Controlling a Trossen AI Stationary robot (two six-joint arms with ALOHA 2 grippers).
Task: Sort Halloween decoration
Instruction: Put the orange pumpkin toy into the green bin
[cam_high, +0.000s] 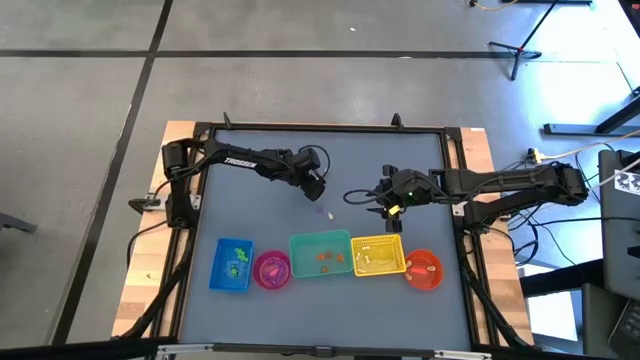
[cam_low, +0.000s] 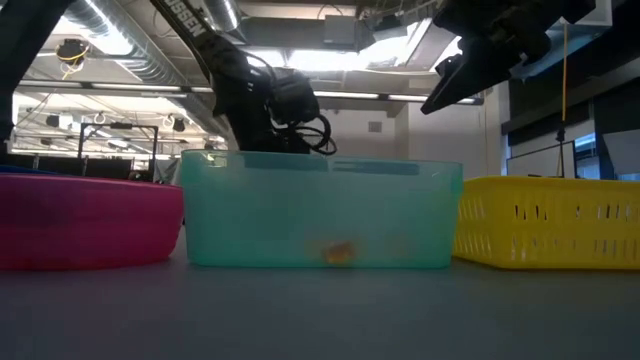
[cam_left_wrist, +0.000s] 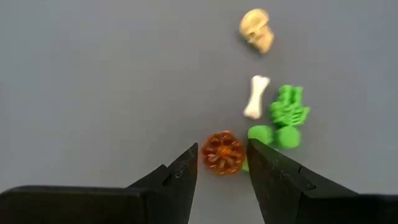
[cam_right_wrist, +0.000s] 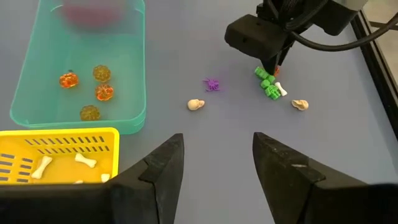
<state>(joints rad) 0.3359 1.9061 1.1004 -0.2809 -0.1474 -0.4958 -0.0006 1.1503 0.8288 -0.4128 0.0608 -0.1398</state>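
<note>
Along the near edge of the table (cam_high: 200, 180) sits a row of five containers — a blue tray (cam_high: 232, 264) holding something green, a pink bowl (cam_high: 272, 269), a teal bin (cam_right_wrist: 81, 68) with four little orange pumpkins (cam_right_wrist: 103, 92), a yellow basket (cam_right_wrist: 59, 158) with small white bones (cam_right_wrist: 85, 160), and an orange bowl (cam_high: 424, 269) whose contents I cannot make out. Behind them on the grey surface lie the loose trinkets: an orange pumpkin (cam_left_wrist: 222, 152), a white bone (cam_left_wrist: 255, 97), two green skeletons (cam_left_wrist: 287, 112), two cream skulls (cam_right_wrist: 196, 104) and a purple spider (cam_right_wrist: 212, 84). Left gripper (cam_left_wrist: 222, 163) is down over that cluster, fingers parted with the orange pumpkin between them — not clamped on it. Right gripper (cam_right_wrist: 217, 158) hangs above the table near the teal bin and yellow basket, fingers spread and holding nothing. White lettering on the left arm reads as "TROSSEN".
</note>
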